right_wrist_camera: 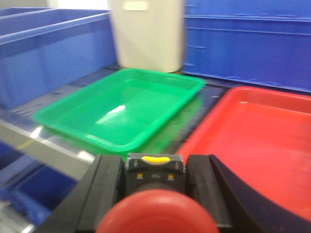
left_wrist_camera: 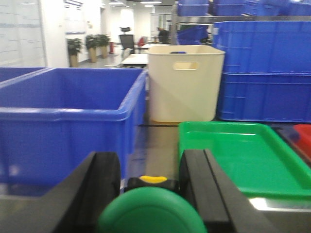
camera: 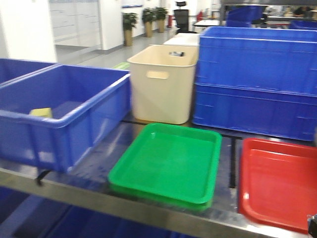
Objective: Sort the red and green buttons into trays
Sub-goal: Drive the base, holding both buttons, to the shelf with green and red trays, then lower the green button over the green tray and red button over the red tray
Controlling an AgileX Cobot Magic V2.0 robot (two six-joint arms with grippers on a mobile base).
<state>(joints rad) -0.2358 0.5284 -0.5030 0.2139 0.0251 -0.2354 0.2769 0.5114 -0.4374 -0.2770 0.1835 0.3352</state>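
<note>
A green tray [camera: 166, 163] and a red tray [camera: 277, 181] lie side by side on the steel shelf, both with nothing in them. In the left wrist view my left gripper [left_wrist_camera: 149, 182] is shut on a green button [left_wrist_camera: 153, 213], whose black body with a yellow tab sits between the black fingers [left_wrist_camera: 104, 179]; the green tray [left_wrist_camera: 243, 155] is ahead to the right. My right gripper [right_wrist_camera: 154, 170] is shut on a red button [right_wrist_camera: 156, 213], with the red tray [right_wrist_camera: 252, 141] ahead right and the green tray [right_wrist_camera: 121, 107] ahead left. Neither gripper shows in the front view.
A deep blue crate [camera: 54, 114] holding a yellow item [camera: 41, 112] stands left of the green tray. A cream tub [camera: 162, 82] is behind it, and stacked blue crates [camera: 255, 82] are behind the red tray. The shelf's metal front edge [camera: 148, 208] runs below the trays.
</note>
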